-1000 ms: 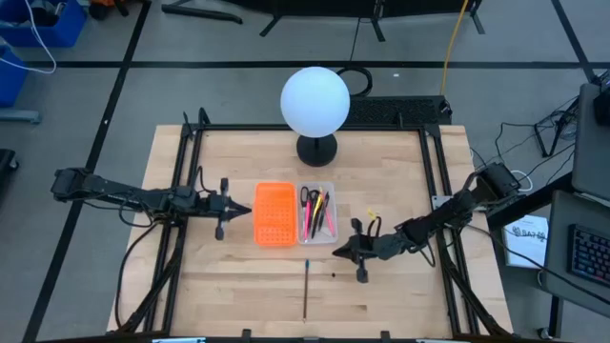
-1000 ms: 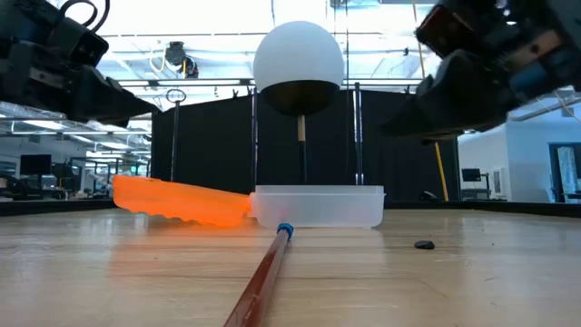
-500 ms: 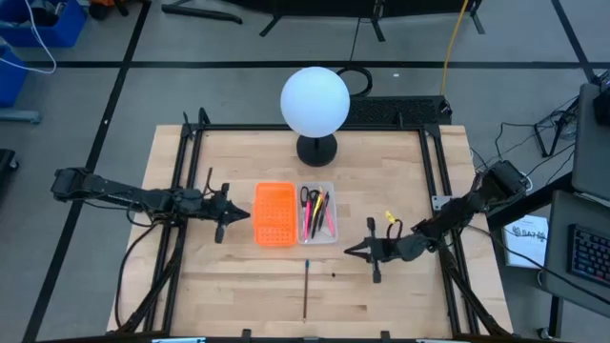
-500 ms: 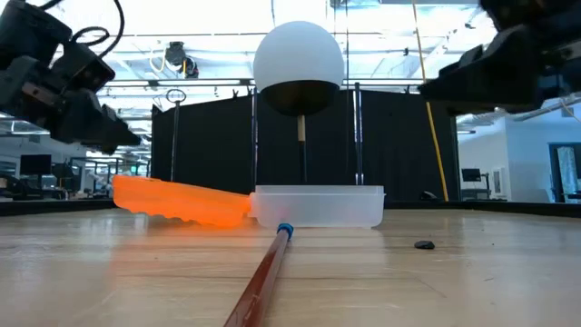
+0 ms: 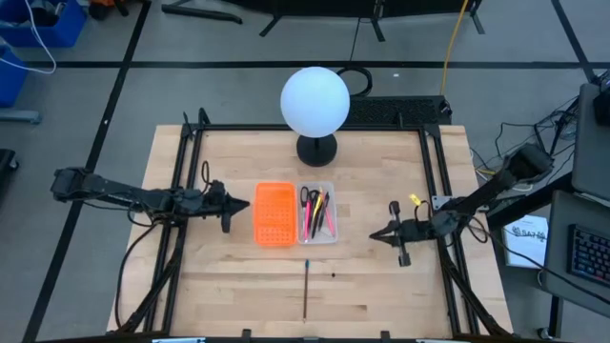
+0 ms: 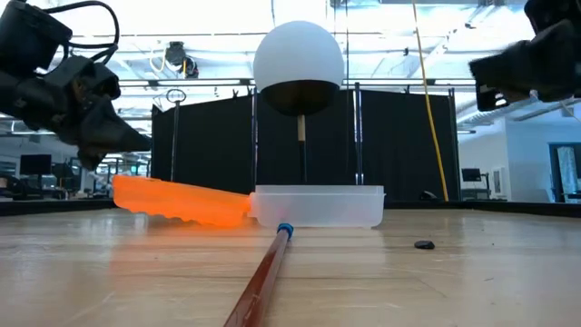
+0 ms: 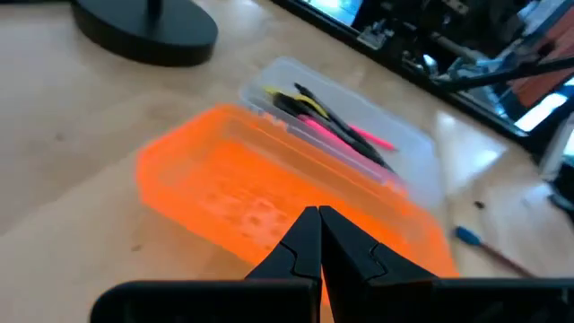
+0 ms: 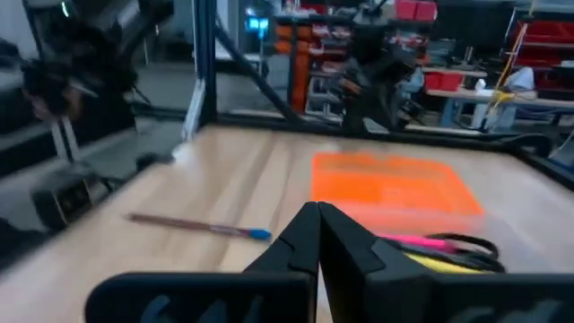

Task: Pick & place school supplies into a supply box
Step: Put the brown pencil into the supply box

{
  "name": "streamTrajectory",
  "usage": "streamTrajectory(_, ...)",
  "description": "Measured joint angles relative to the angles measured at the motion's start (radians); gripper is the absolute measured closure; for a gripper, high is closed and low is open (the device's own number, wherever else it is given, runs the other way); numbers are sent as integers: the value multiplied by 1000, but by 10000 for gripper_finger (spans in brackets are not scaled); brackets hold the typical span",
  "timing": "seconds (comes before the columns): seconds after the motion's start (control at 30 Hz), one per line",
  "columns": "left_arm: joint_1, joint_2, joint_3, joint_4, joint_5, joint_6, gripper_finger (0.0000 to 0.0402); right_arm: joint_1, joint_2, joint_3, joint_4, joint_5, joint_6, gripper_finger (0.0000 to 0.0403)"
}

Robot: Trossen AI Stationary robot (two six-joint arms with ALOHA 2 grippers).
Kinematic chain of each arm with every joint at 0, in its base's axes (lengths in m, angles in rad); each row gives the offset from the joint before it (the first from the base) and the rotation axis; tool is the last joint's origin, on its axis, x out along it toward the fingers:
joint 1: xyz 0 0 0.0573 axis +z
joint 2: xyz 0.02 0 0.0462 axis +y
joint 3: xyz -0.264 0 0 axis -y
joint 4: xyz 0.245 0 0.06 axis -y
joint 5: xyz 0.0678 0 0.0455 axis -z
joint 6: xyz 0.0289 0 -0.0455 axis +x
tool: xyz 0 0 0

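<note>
The clear supply box [image 5: 317, 211] sits mid-table and holds black-handled scissors [image 5: 305, 198] and pink, yellow and black pens [image 5: 320, 215]. One brown pencil with a blue end [image 5: 306, 289] lies on the table near the box's near side, and also shows in the low view [image 6: 265, 272]. My left gripper [image 5: 244, 203] is shut and hovers just left of the orange perforated piece [image 5: 274, 214], above its edge [image 7: 318, 224]. My right gripper [image 5: 374, 235] is shut too, in the air to the right of the box.
A lamp with a white globe [image 5: 315, 100] stands on its black base [image 5: 316, 150] behind the box. The orange piece [image 6: 177, 202] lies against the box's left wall. A small black bit [image 5: 333, 276] lies right of the pencil. Black frame rails [image 5: 440, 191] run along both table sides.
My right gripper has drawn back from beside the pencil toward the table's right edge and has risen. My left gripper has come down and tipped its fingers toward the orange piece. The supplies, box and orange piece have stayed where they were.
</note>
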Motion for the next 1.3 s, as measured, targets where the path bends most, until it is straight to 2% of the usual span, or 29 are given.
streamTrajectory(0.07, -26, 19, 3, 16, -5, -40, 394, -2, -28, 0, -53, -26, -32, 403)
streamTrajectory(0.23, -136, 119, 116, -5, -121, -110, 394, -1, -86, -1, -96, -107, -98, 403)
streamTrajectory(0.37, -234, 259, 314, -145, -213, -110, 394, -1, -115, -1, -111, -128, -106, 403)
streamTrajectory(0.57, -357, 545, 659, -410, -360, -108, 394, -15, -189, -2, -212, -140, -100, 403)
streamTrajectory(0.73, -403, 716, 839, -462, -458, -137, 394, -106, -286, -2, -344, -282, -94, 403)
streamTrajectory(1.03, -475, 921, 1067, -510, -502, -170, 398, -298, -452, -2, -431, -527, -80, 403)
streamTrajectory(1.13, -497, 999, 1191, -629, -508, -248, 399, -334, -485, -2, -438, -592, -83, 403)
streamTrajectory(1.3, -504, 1153, 1448, -976, -488, -537, 400, -375, -522, -3, -440, -706, -92, 403)
